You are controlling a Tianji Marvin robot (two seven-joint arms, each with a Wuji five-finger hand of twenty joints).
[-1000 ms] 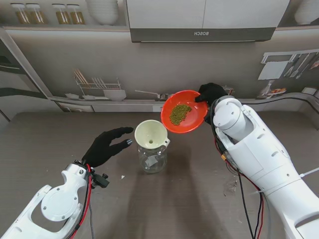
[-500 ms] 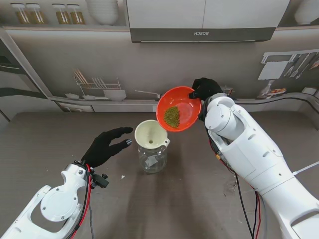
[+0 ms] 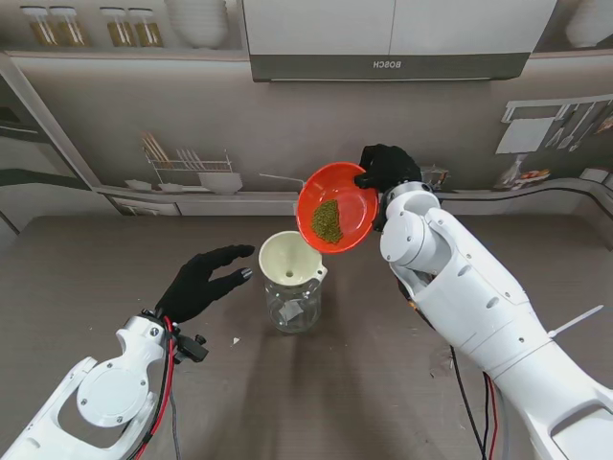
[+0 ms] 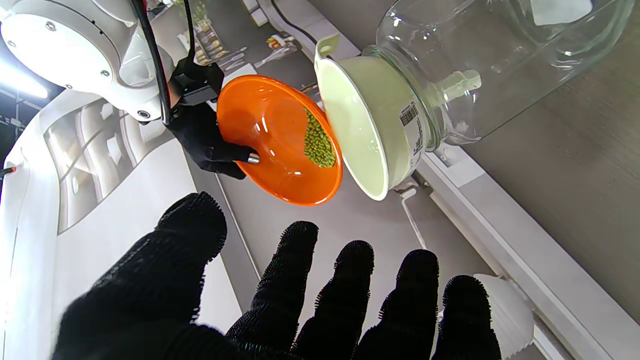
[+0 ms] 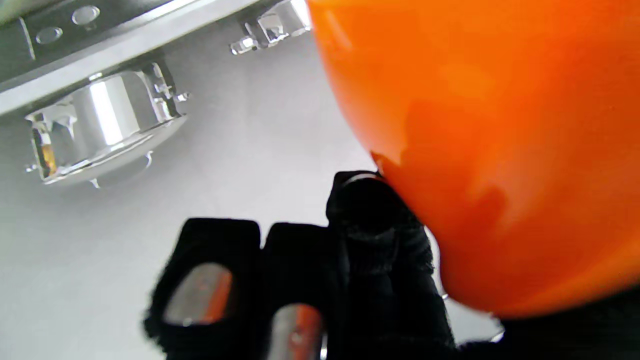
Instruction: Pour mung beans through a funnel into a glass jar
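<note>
Counts: one clear glass jar (image 3: 292,305), one cream plastic funnel (image 3: 290,259), one round orange plastic bowl (image 3: 337,207), one small heap of green mung beans (image 3: 328,220). Two black-gloved hands.

Jar stands upright on the grey-brown table (image 3: 383,383), funnel seated in its mouth, spout inside the glass. Jar looks empty. In the left wrist view the funnel (image 4: 367,125) carries a printed label on its outer wall and a small tab at the rim.

Bowl is off the table, tilted steeply with its open face toward the funnel; lower rim sits just above and to the right of the funnel rim. Beans lie bunched against the lower inside wall, near the lip.

Right hand (image 3: 383,168) grips the bowl's upper rim, fingers clamped on it. Left hand (image 3: 203,281) has fingers spread and holds nothing; it hovers just left of the jar, not touching it.
</note>
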